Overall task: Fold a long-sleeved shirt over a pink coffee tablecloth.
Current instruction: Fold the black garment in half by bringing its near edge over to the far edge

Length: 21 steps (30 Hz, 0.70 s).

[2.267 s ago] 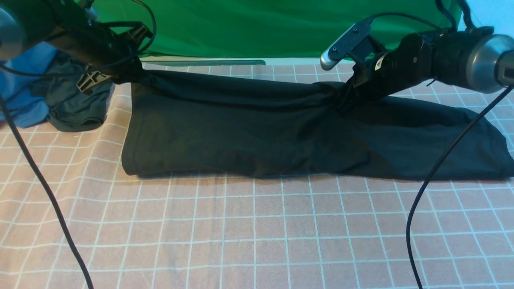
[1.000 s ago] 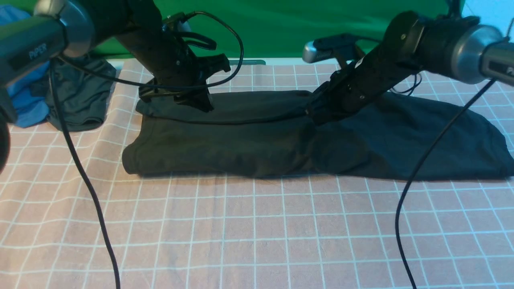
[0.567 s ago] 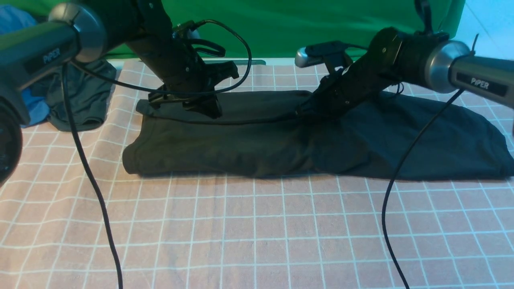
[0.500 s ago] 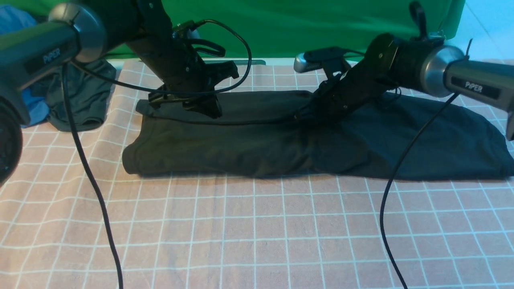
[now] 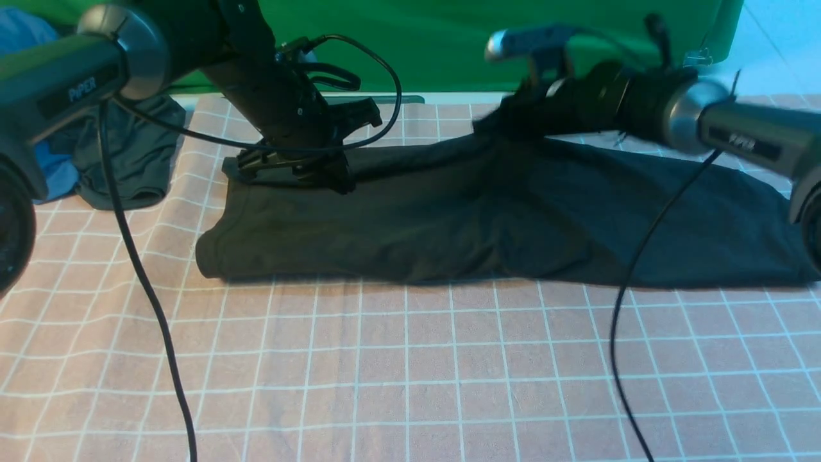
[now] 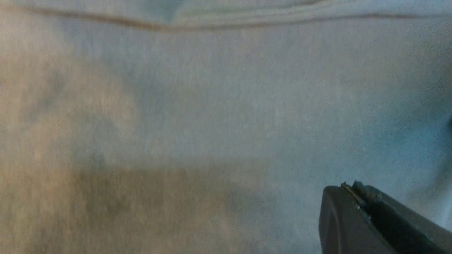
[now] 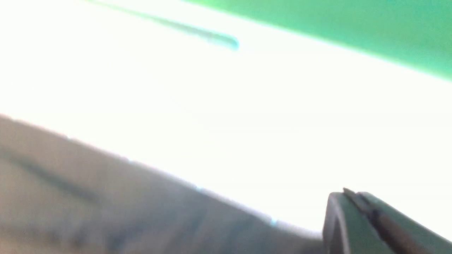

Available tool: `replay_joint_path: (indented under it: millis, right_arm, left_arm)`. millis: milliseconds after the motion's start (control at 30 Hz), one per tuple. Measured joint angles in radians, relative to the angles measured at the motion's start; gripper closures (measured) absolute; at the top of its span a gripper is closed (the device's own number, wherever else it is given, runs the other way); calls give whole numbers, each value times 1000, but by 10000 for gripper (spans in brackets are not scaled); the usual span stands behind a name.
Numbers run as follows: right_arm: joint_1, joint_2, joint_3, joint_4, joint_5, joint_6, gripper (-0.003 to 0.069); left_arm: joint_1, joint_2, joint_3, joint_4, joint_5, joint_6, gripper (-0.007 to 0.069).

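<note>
Black knit is what both tools are on. The long-sleeved shirt (image 5: 449,218) lies as a long band from 9 to 3 o'clock across the far half of the pink coffee tablecloth (image 5: 410,372), with its near edge flat and its far edge raised. Your right gripper (image 5: 494,125) is at 12 o'clock of the shirt, up off the table. Its jaws are pressed together on a pinch of the far edge, which tents up to it. Your left gripper (image 5: 330,178) is about as high at 10 o'clock, jaws pressed together at the shirt's far edge. You cannot tell whether cloth is caught between them, as its wrist view shows only fabric.

Here is what could go wrong:
- **Skewed fold:** If one end goes higher than the other, a pull towards 6 o'clock would likely lay the fold askew.
- **Slipped pinch:** The right pinch looks thin, so the soft knit could slip out mid-carry and drop in a heap.
- **Dragged shirt:** A hard tug could drag the whole shirt and ruck the tablecloth under it.
- **Snagged cable:** The right arm's cable (image 5: 616,333) hangs across the shirt at 4 o'clock and might snag it.
- **Caught garment:** The dark grey garment (image 5: 131,160), at 10 o'clock of the table, lies near the left arm, and a wide swing could catch it.
</note>
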Motion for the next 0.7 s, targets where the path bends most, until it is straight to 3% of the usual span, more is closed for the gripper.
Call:
replay_joint_path:
  millis: [333, 567, 700]
  right_arm:
    - [-93, 0, -377, -6, 857, 21, 603]
    - [-115, -88, -401, -67, 939, 94, 623]
    - [-115, -227, -292, -103, 939, 122, 623]
  left_arm:
    - [0, 7, 0, -21, -12, 12, 611]
    - [-16, 117, -55, -65, -59, 93, 611]
    - [-24, 208, -170, -69, -62, 94, 611]
